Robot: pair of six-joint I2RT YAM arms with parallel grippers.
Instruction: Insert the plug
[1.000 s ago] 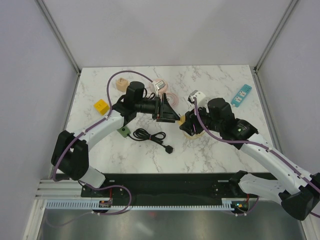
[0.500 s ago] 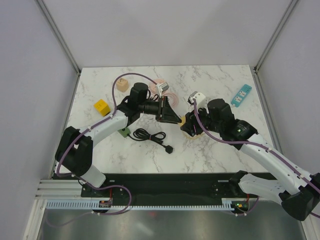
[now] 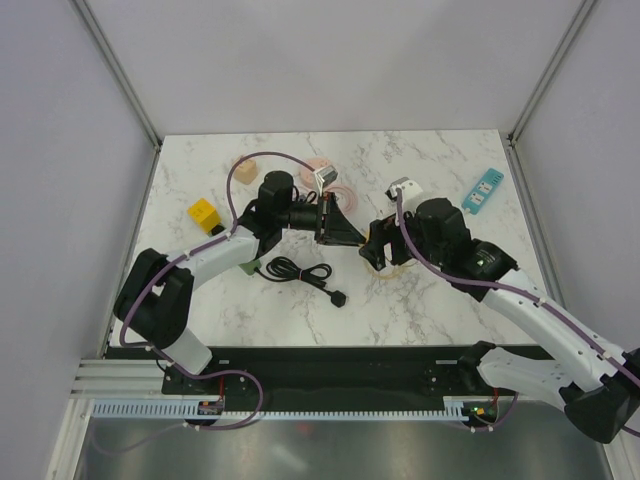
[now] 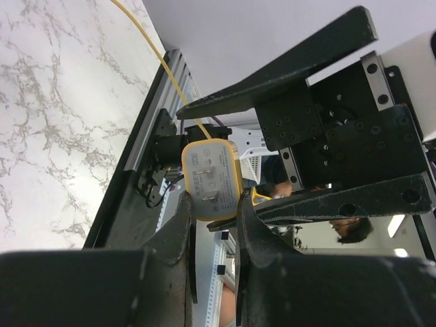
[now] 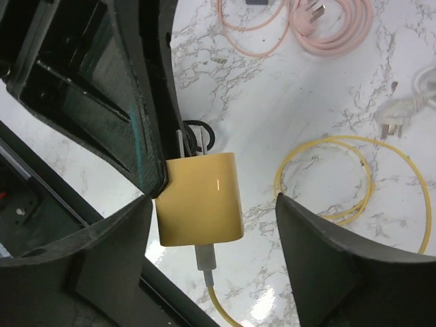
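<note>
Mid-air handover over marble table (image 3: 450,150). Teal power strip (image 3: 484,190) well off to right gripper's outer side; probably the socket, slots unreadable from here. Left gripper (image 4: 212,206) pinched on yellow plug (image 4: 210,178) at prong end. Right gripper (image 5: 212,203) spread wide, pads clear of plug body both sides. Yellow cable (image 5: 212,294) hanging off plug's tail. Prongs (image 5: 204,145) clear of left fingers. Next: back right gripper off, then likely regrip before insertion.
</note>
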